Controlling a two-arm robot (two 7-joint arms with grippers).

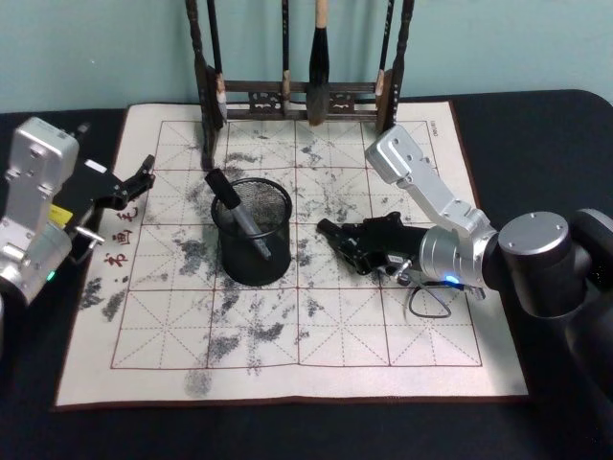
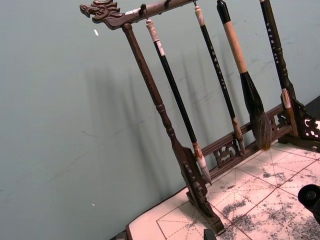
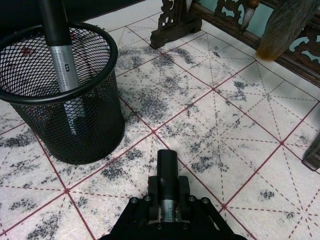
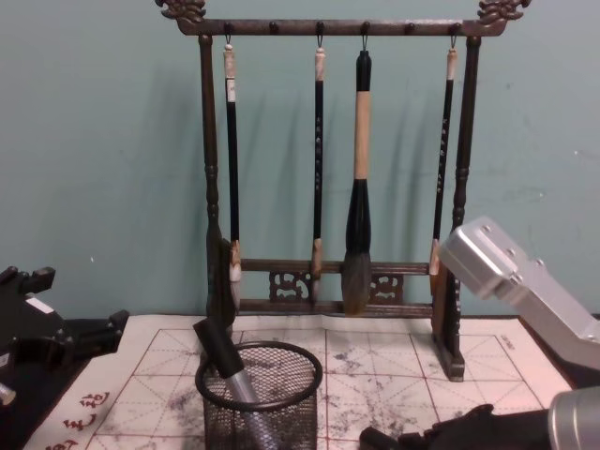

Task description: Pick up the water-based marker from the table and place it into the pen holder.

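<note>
The right gripper (image 3: pixel 168 211), at the wrist view's lower centre, has its jaws closed on the marker (image 3: pixel 167 166), low beside the holder (image 3: pixel 100 120). It should rise above the rim, tip the marker upright and avoid the pen (image 3: pixel 62 60) inside. The left gripper (image 1: pixel 134 182) sits open at the head view's left.

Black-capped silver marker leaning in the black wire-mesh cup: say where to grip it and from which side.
Grip the silver marker by its black cap, from above: only that end clears the mesh cup's rim, tilted rear-left; mesh walls off the barrel. The right hand is shut on another marker; the open left hand is free.
</note>
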